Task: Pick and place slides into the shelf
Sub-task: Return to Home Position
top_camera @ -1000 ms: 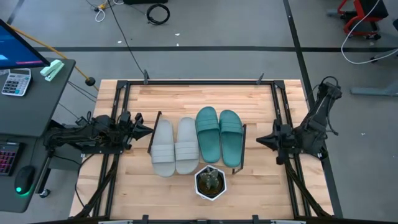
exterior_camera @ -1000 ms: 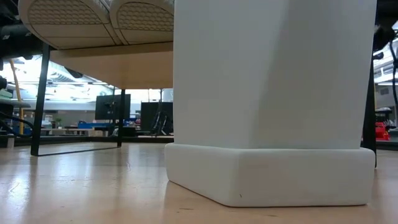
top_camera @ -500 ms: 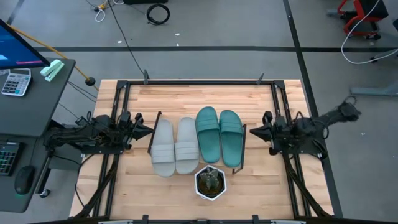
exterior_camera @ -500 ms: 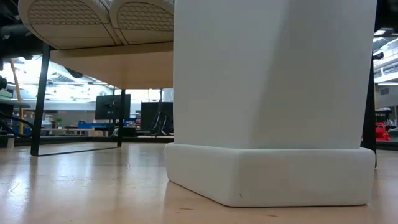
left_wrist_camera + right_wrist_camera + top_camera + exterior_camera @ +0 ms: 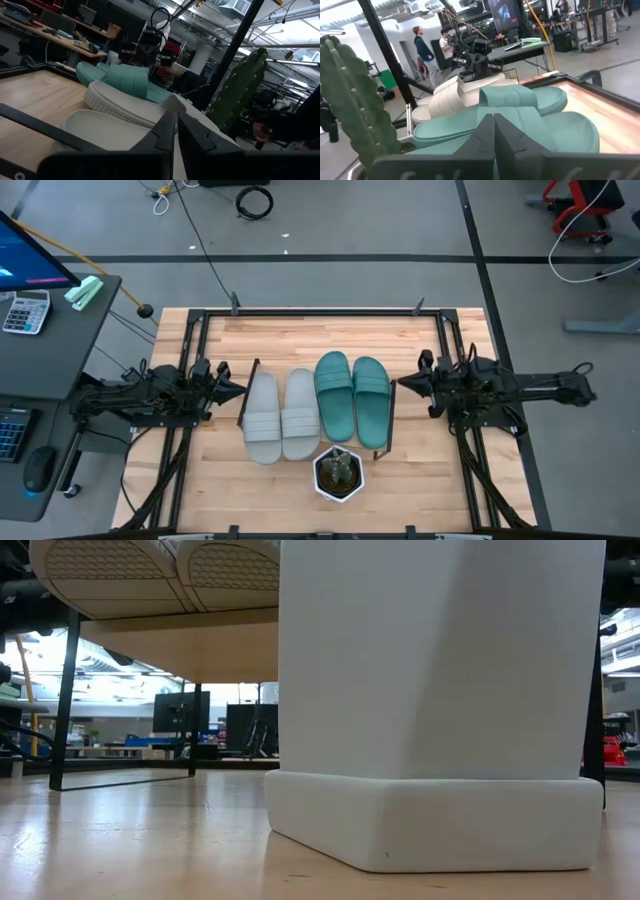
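Two dark tools flanked the shelf, each with its fingers pressed together and holding nothing. The right tool (image 5: 403, 385) sat just off the right end of the low shelf of light wooden board on thin black metal legs (image 5: 390, 420). Its tip was aimed at the long side of the nearer of the two teal-green foam slides (image 5: 334, 400). The left tool (image 5: 235, 390) sat just off the shelf's left end, aimed likewise at the pair of light grey foam slides (image 5: 265, 420).

All four slides lay side by side on the shelf top, the grey pair toward its left end and the teal pair toward its right. Their long axes ran across the line between the two tools, so each tool faced a flank, not a toe or heel. By my reading nothing was left to pick up. The move ahead was to open the right tool about where it was, the left staying still. A white hexagonal pot holding a green cactus (image 5: 338, 472) stood on the wooden surface (image 5: 300, 330) just off the shelf's long edge nearer the low camera, apart from both tools.

Against a second before, the right arm had swung round sideways to lie stretched straight out away from the shelf. Its tool had crept slightly closer to the shelf's right end. The left arm, slides and pot had not moved.
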